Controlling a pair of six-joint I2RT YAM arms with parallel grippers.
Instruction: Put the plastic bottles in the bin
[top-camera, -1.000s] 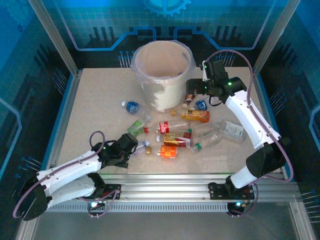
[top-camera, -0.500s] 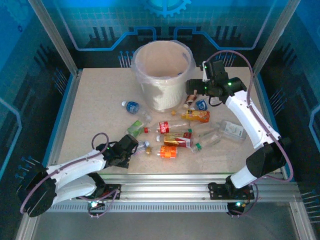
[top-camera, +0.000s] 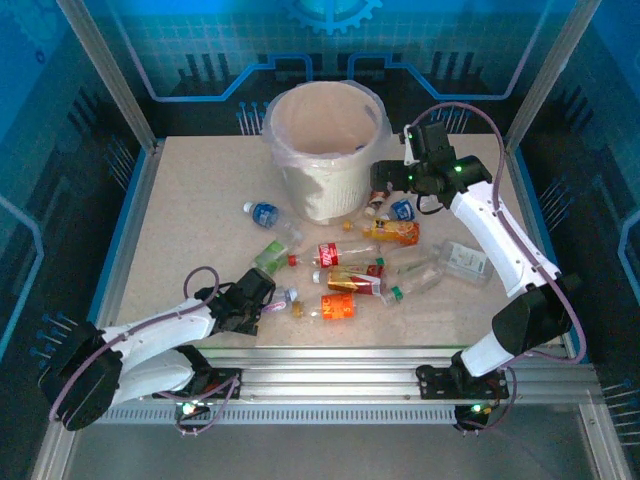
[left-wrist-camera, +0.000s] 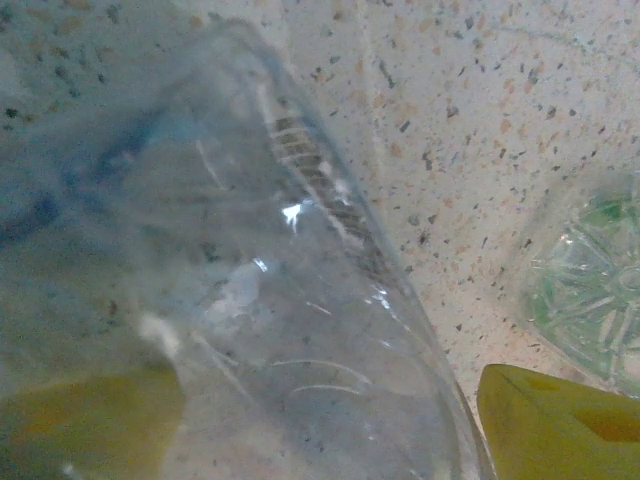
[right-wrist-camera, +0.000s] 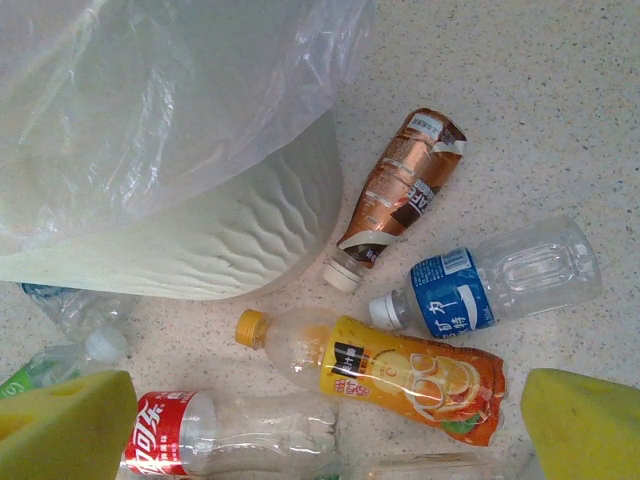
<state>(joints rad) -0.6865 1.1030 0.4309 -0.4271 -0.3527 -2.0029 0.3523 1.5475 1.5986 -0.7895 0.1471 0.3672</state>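
Gently: the clear bottle (left-wrist-camera: 250, 250) inside your left claw (left-wrist-camera: 325, 430) is light, slick and crushable, so pinch it mid-body; whether it's clamped I can't tell, and your right claw (right-wrist-camera: 320, 430) gapes wide.

We see two arms in white shells with black joints and wrists: the left arm (top-camera: 150, 332) at seven o'clock, the right arm (top-camera: 490, 220) at three o'clock. A purple cable (top-camera: 462, 104) loops along each. Small green lights glow on the right wrist. The right gripper (right-wrist-camera: 320, 435) wears yellow foam pads (right-wrist-camera: 62, 425).
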